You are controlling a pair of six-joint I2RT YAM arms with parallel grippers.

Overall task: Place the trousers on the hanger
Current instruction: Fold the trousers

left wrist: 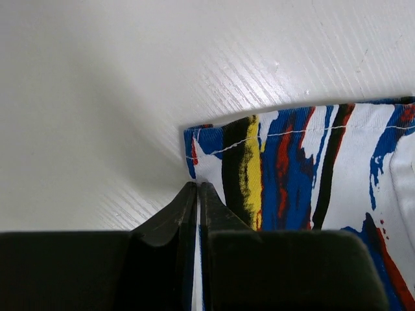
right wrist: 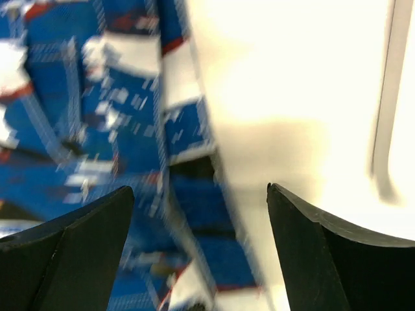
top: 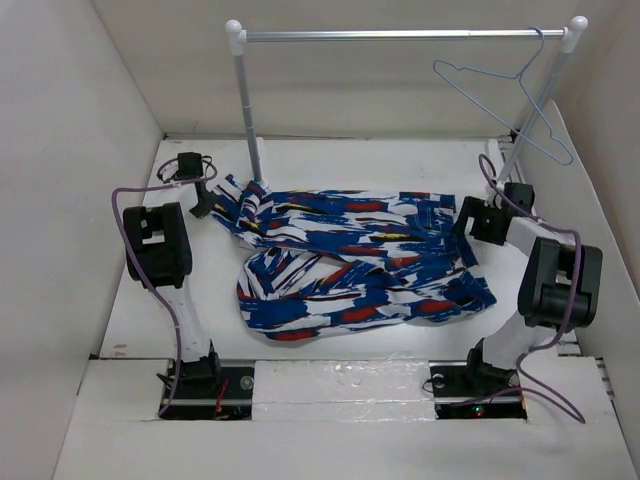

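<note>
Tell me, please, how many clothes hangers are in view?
1. The light-blue hanger hangs by its hook near the right end of the silver rail, at the back. None appears hidden, though the trousers could cover one.

I'm in a lab test cell: white panels (top: 60,150) box in a worktop (top: 350,160), left arm (top: 158,245) and right arm (top: 558,280) bolted on.

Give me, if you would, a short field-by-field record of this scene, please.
trousers: lying bunched on the table, not on the hanger
hanger: hooked on the rail, right end, empty
left gripper: shut at the trousers' left corner; grip on cloth unclear
right gripper: open, above the trousers' right edge
task status: not yet done
</note>
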